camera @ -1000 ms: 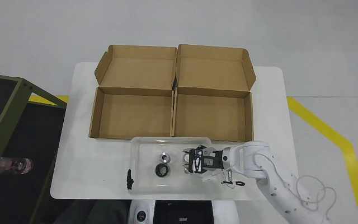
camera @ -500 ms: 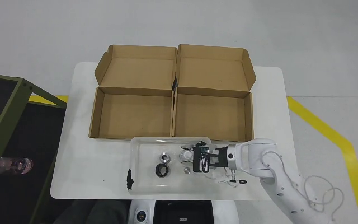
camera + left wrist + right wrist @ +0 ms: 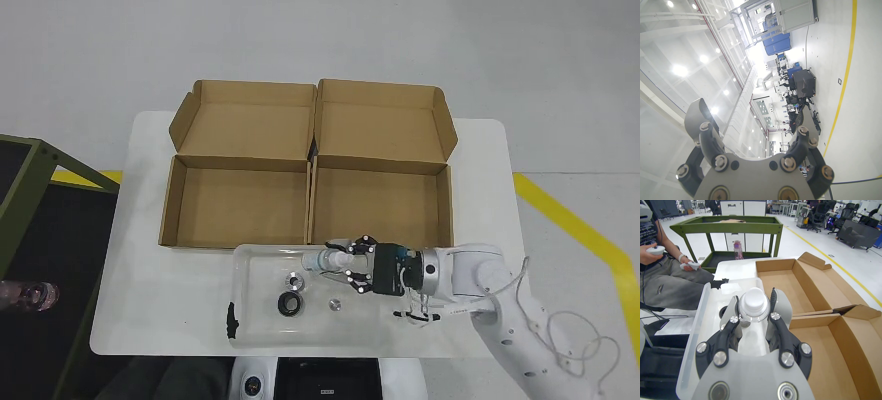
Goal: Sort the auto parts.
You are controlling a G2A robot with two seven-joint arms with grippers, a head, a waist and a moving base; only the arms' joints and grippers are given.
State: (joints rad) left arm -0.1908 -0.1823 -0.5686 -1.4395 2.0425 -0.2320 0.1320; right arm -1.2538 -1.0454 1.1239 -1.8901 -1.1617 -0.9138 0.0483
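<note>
**A:** What did the right gripper (image 3: pixel 754 297) have?

**B:** Its fingers were clamped on a white stepped round part (image 3: pixel 754 304). One pad sat on each side of the wide clear collar, and the narrow end pointed back toward the wrist. In the top view the part was over the far side of the clear plastic tray (image 3: pixel 240 262) and seemed to be off its floor. It was near the front wall of the right-hand cardboard box (image 3: pixel 378 210).

**A:** And the other arm?

**B:** The left gripper (image 3: pixel 749 111) pointed out across the room, with its fingers apart and nothing between them.

**A:** What else lay in the tray?

**B:** There was a black ring (image 3: pixel 290 303) with a small silver part (image 3: pixel 291 280) just beyond it. Another small metal piece (image 3: pixel 336 305) lay nearer the gripper.

**A:** How would you have done the step well?

**B:** I judged it to be the carry from tray to box. I couldn't tell whether this part belonged in the right-hand box or in the left-hand cardboard box (image 3: pixel 235 205) beside it.

The part needed enough height to clear both the tray rim and the box's front wall. I would have kept the wrist level, since that smooth collar looked easy to lose. I would also have lowered it close to the box floor before letting go, because a round piece dropped from height would probably roll or bounce.
</note>
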